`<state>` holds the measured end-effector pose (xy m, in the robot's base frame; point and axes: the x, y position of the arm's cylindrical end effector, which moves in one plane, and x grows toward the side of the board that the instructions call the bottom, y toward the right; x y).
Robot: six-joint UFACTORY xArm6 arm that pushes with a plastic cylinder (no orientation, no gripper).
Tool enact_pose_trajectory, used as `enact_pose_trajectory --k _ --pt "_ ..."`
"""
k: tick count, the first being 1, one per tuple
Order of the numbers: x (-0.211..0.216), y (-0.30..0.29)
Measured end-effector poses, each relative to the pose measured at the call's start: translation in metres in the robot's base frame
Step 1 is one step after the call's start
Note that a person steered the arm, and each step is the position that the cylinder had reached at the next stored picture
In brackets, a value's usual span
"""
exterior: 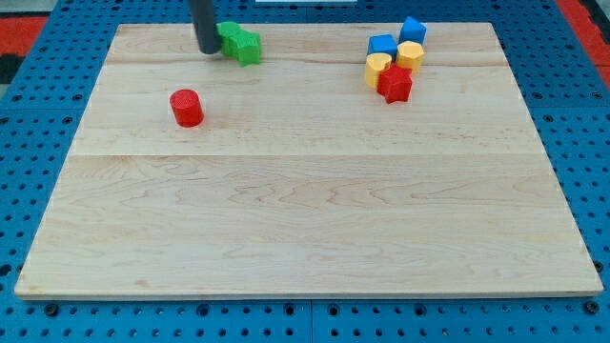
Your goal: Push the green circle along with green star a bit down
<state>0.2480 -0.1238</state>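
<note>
My tip (207, 50) touching left of 2 green blocks (239, 43); no end effector jaws, holds nothing.

This looks like a robot lab. A wooden board (305, 210) sits on a blue base full of little holes (591, 143).

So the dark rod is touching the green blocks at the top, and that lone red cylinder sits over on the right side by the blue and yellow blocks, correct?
Not quite. The camera view shows the red cylinder alone on the view's left, apart from the blue and yellow blocks. The rest holds: my tip is against the green blocks at the view's top.
</note>
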Motion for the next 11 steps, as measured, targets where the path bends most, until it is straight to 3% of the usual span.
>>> enact_pose_trajectory --k 1,2,4,5,7,10,11 --pt "0.022 -0.002" --pt "0.016 -0.04" --pt "-0.056 -0.047" --pt "-0.056 -0.044" --pt "-0.052 0.035" --pt "-0.027 0.078" --pt "-0.042 0.054"
